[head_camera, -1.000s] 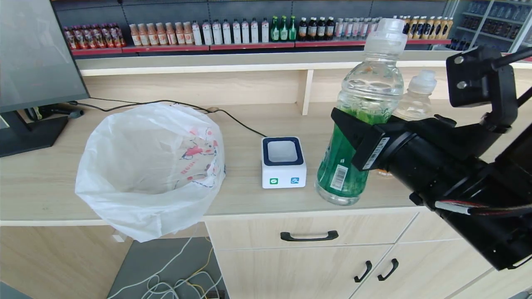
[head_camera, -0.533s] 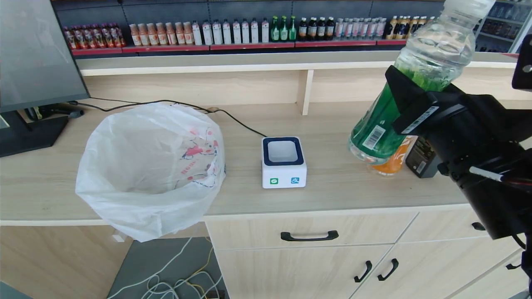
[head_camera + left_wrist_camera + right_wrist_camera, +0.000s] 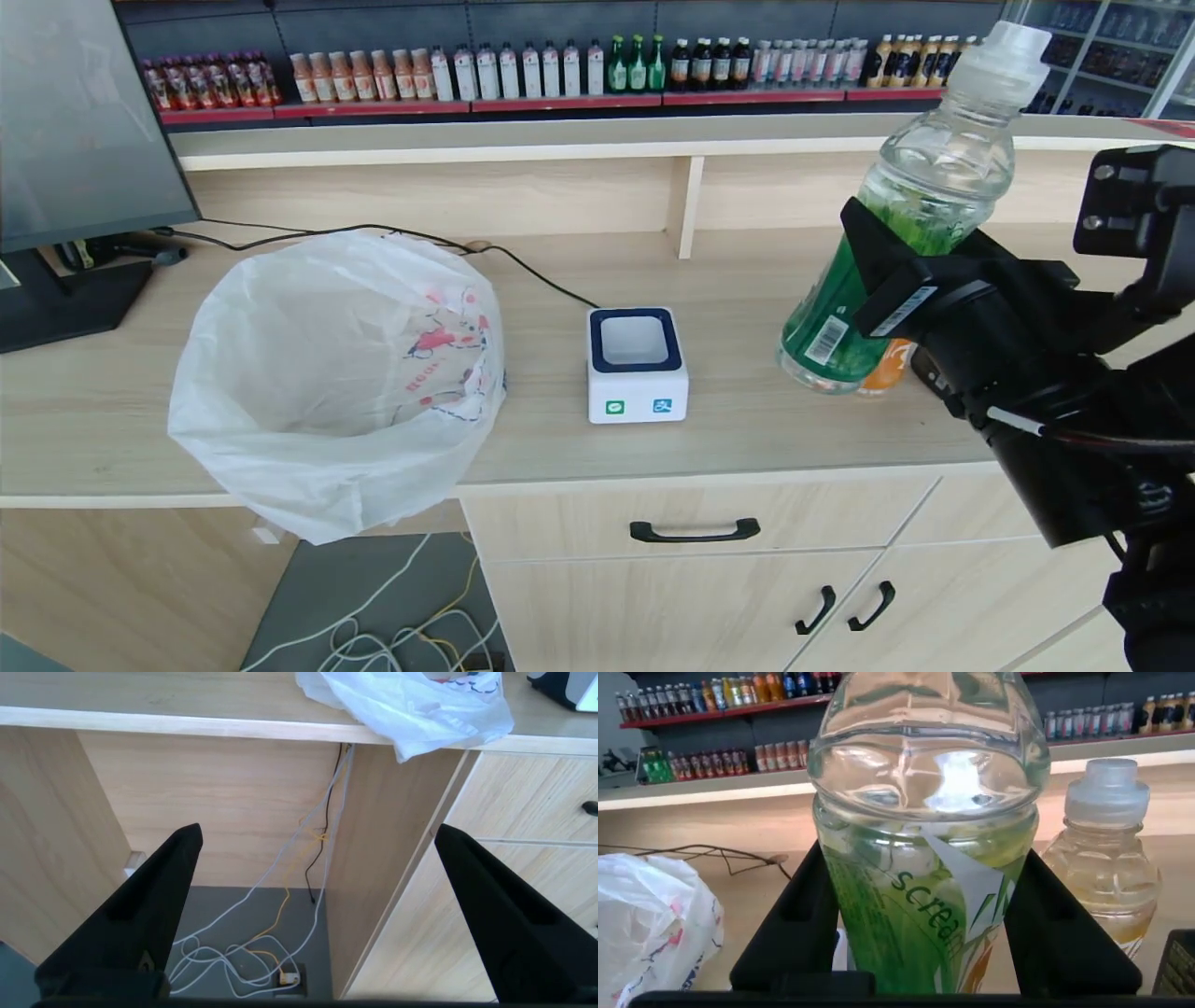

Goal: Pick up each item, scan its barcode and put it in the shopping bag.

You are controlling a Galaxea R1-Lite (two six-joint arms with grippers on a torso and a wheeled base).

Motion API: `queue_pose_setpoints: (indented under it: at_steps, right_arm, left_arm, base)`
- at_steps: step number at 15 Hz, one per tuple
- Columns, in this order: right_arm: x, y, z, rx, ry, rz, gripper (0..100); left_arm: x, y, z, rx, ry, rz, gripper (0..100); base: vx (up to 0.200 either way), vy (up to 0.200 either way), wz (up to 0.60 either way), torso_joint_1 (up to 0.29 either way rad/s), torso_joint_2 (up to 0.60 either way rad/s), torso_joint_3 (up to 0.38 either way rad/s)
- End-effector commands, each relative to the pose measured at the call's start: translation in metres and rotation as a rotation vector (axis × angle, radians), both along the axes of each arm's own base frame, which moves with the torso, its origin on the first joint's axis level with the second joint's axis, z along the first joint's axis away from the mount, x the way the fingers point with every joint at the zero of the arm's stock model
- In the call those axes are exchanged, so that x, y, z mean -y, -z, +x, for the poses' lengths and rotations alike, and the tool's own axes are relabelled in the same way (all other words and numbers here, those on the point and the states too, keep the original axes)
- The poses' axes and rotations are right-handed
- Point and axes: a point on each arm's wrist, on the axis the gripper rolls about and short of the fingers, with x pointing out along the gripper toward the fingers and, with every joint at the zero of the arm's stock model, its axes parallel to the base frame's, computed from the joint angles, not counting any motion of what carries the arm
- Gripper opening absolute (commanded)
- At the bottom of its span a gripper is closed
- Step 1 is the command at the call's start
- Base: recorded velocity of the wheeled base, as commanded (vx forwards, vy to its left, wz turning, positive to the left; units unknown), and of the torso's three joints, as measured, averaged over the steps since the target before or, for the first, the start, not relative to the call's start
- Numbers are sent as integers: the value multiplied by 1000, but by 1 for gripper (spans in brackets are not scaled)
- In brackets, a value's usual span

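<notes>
- A shop checkout: a long light-wood table (image 3: 747, 429) runs across the head view, with a raised wooden ledge behind it and a dark wall shelf (image 3: 560, 103) lined with rows of drink bottles farther back.
- Below the table top are pale wood drawers with black handles (image 3: 694, 532), and loose white and yellow cables (image 3: 243, 952) lie on the grey floor under the open bay.
- A dark flat monitor (image 3: 84, 121) stands at the table's far left, and a thin black cable (image 3: 373, 229) runs from there along the back towards the scanner.
- The white plastic shopping bag (image 3: 336, 373) sits open-mouthed on the left part of the table, its lower side sagging over the front edge.
- The small white scanner box with a dark blue rim (image 3: 638, 364) stands near the middle of the table, just to the right of the bag.
- The right tool (image 3: 901, 257) is clamped around the waist of a clear plastic bottle with a green label (image 3: 831, 308), well right of the scanner.
- That bottle is tilted, with its pale cap leaning up and to the right and a barcode facing the head camera. I cannot tell if its base touches the table.
- A clear bottle of orange drink (image 3: 1102, 877) stands on the table just behind the held one.
- The left tool (image 3: 318, 924) hangs low in front of the cabinet, below the bag, with its black fingers wide apart and nothing between them.
</notes>
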Motion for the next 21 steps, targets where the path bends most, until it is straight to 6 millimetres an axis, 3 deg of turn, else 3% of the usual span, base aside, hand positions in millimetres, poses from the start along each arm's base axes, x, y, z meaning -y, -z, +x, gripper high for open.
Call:
queue_pose_setpoints:
  at_steps: [1, 9, 21]
  right_arm:
    - [-2, 0, -4, 0, -17, 1, 0]
    - [-6, 4, 4, -12, -104, 62, 0]
    - [1, 15, 3, -55, -91, 60, 0]
  left_arm:
    - [0, 0, 0, 0, -1, 0, 100]
    - [0, 0, 0, 0, -1, 0, 100]
    - [0, 0, 0, -1, -1, -1, 100]
  base:
    - [0, 0, 0, 0, 0, 0]
    - [0, 0, 0, 0, 0, 0]
    - [0, 200, 0, 4, 4, 2]
